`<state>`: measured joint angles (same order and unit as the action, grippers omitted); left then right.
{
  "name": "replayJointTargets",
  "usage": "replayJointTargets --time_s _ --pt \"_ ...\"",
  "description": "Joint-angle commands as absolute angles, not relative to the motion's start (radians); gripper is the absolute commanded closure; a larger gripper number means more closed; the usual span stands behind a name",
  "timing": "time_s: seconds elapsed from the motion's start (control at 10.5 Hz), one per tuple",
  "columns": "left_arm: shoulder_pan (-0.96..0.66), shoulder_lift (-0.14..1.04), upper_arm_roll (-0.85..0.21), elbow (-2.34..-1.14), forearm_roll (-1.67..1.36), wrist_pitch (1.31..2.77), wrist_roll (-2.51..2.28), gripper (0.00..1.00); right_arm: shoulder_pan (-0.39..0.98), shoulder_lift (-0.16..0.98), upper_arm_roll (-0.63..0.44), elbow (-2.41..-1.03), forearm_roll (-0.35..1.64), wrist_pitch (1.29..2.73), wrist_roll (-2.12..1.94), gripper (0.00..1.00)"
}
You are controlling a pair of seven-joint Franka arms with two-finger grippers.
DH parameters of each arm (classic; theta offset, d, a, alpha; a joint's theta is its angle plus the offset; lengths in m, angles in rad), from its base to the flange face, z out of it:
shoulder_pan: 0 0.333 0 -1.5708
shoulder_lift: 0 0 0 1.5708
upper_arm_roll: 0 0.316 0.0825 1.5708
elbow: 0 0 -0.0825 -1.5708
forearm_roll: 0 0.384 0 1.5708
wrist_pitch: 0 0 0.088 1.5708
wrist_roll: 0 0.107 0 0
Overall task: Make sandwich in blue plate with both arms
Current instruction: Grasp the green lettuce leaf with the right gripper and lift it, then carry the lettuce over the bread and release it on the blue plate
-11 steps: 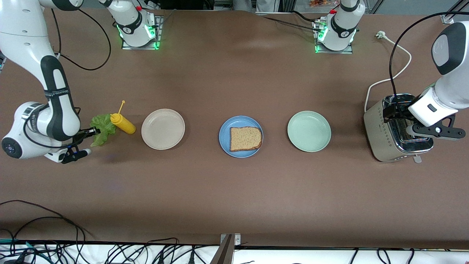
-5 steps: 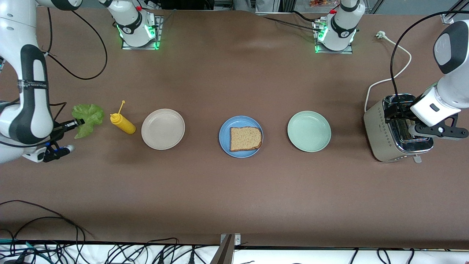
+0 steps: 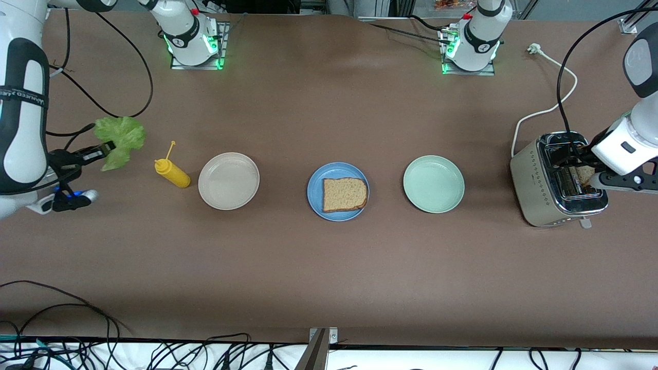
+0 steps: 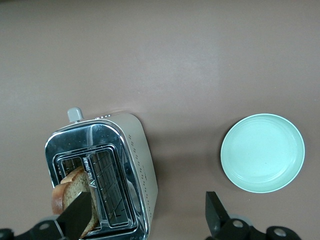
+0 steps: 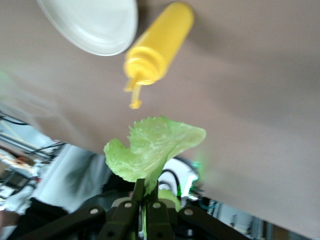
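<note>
Sandwich so far: one brown bread slice [image 3: 345, 194] lying flat in the blue plate [image 3: 314, 190], nothing on it yet. Blue plate sits between the beige-white plate [image 3: 229, 181] and the mint-green plate [image 3: 434, 184], all three in a row.

Second bread slice [image 4: 75, 197] stands in a slot of the toaster [image 3: 534, 185], which is past the mint-green plate toward the left arm's end of the table. Left gripper [image 4: 145, 220] is over the toaster with its fingers spread wide, one finger [image 4: 77, 215] above the slice, the other well clear of the toaster body. Not gripping.

Right gripper [image 5: 146, 197] is pinched on the stem of the lettuce leaf [image 3: 117, 137] and holds it in the air, over the table past the yellow squeeze bottle [image 3: 172, 172] from the blue plate.

Risks, as I judge them:
- Leaf is held by a thin edge only; a quick swing toward the blue plate could let it slip or flop out.
- Its path runs over the squeeze bottle; a low carry could knock it over.
- Left fingers straddle more than the slice; closing off-centre could catch the toaster wall or crumble the bread.

Since a second ago: the lettuce has been lifted off the table beside the bottle and drawn away from it. The left gripper has barely moved over the toaster, and the slice now shows in the slot.
</note>
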<state>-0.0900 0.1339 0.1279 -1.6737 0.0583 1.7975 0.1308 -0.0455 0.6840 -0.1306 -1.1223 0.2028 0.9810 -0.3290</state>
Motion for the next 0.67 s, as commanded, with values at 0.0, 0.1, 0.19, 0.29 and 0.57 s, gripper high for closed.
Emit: replayJointTargets --time_s 0.0,0.1,0.19,0.29,0.57 --pt "-0.083 0.156 0.126 -1.646 0.078 1.763 0.115 0.00 -0.041 0.673 -0.063 -1.101 0.427 0.922 -0.065 1.00" --pt "-0.083 0.156 0.124 -1.646 0.078 1.763 0.117 0.00 -0.022 0.673 -0.026 -1.101 0.452 0.958 -0.011 1.00" --pt "-0.081 0.156 0.126 -1.646 0.078 1.763 0.120 0.00 0.012 0.673 0.006 -1.106 0.457 1.038 0.027 1.00" --pt "-0.075 0.158 0.124 -1.646 0.077 1.763 0.123 0.00 0.056 0.676 0.027 -1.109 0.466 1.116 0.063 1.00" --pt "-0.071 0.161 0.124 -1.646 0.074 1.764 0.124 0.00 0.213 0.689 0.032 -1.176 0.605 1.386 0.217 1.00"
